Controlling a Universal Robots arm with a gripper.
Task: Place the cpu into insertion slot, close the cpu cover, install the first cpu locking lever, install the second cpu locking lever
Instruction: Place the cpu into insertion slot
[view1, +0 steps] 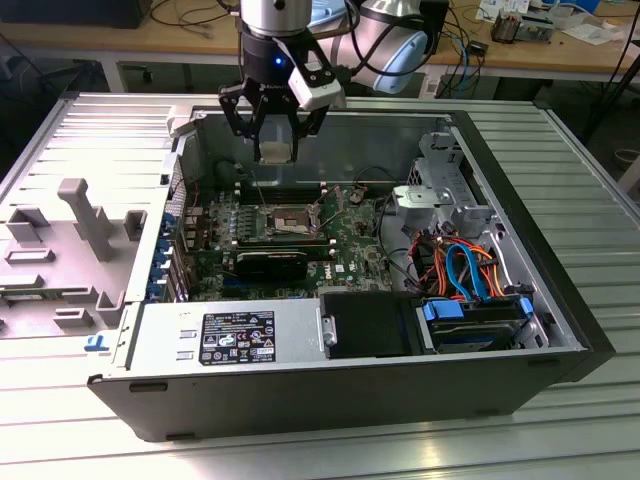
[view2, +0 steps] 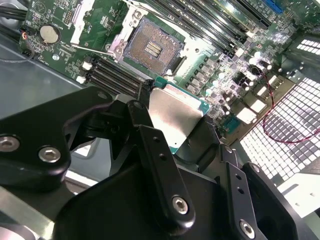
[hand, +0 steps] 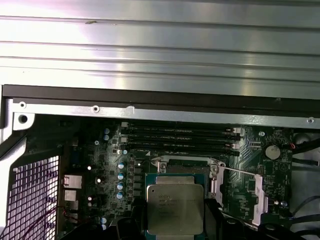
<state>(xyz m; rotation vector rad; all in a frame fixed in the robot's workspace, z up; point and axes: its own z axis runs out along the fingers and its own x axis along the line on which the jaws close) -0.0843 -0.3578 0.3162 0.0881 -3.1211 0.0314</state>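
We see an open computer case lying on a ribbed metal table. Along its near wall sits a grey power supply. Toward the exterior view's right, orange and blue cables loop above a drive bay. A grey plastic shroud lies outside, on the exterior view's left. In the second wrist view we spot black memory slots and a coin battery

The cpu has a dull silver-grey top with a thin green edge, and the pincer is black with bright silver screw heads. The insertion slot is dark brown with gold contact stripes and a silvery rim; the circuit board is green and the memory slots are black. The cables are orange, blue and red, the case is dark grey, and the tabletop is ribbed silver.
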